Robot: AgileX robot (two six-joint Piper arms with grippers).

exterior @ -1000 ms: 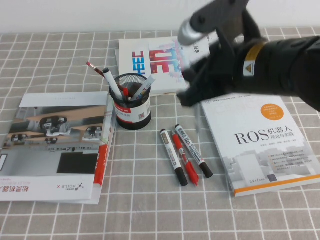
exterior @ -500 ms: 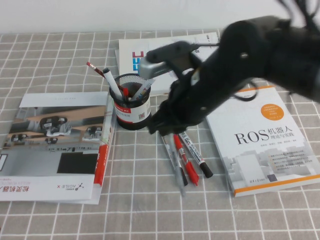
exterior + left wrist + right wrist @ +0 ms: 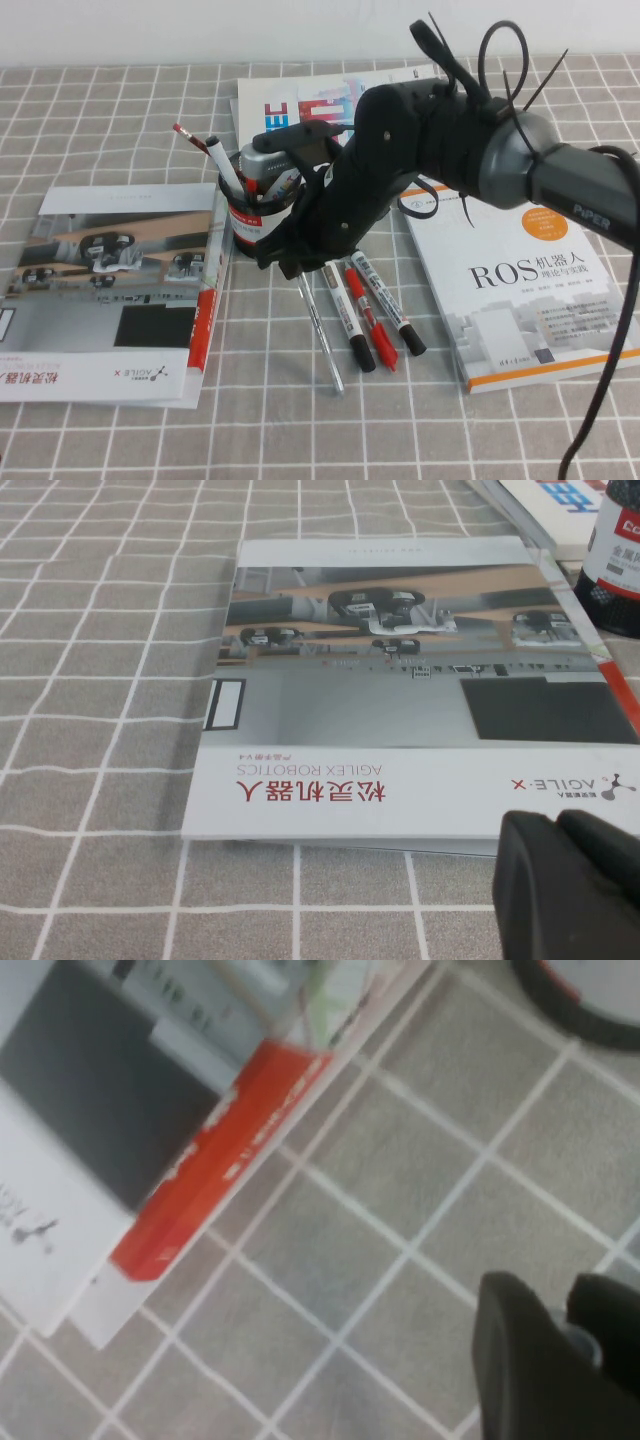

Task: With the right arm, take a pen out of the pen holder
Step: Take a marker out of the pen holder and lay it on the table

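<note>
The black mesh pen holder (image 3: 262,215) stands on the checked cloth with several pens in it, partly hidden by my right arm. My right gripper (image 3: 290,262) sits low, just in front and to the right of the holder, shut on a slim silver pen (image 3: 322,335). That pen slants down from the jaws toward the cloth, left of the markers. In the right wrist view the gripper (image 3: 570,1330) pinches a grey shaft. My left gripper (image 3: 560,830) hangs at the near edge of the AgileX book (image 3: 400,710), its fingers pressed together and holding nothing.
Two black markers (image 3: 348,315) (image 3: 387,303) and a red one (image 3: 370,320) lie right of the silver pen. The ROS book (image 3: 520,290) lies at right, the AgileX book (image 3: 110,290) at left, another book (image 3: 300,120) behind the holder.
My right arm has swung from the back right down and leftward to the front of the holder, carrying the silver pen, which now slants down to the cloth.
</note>
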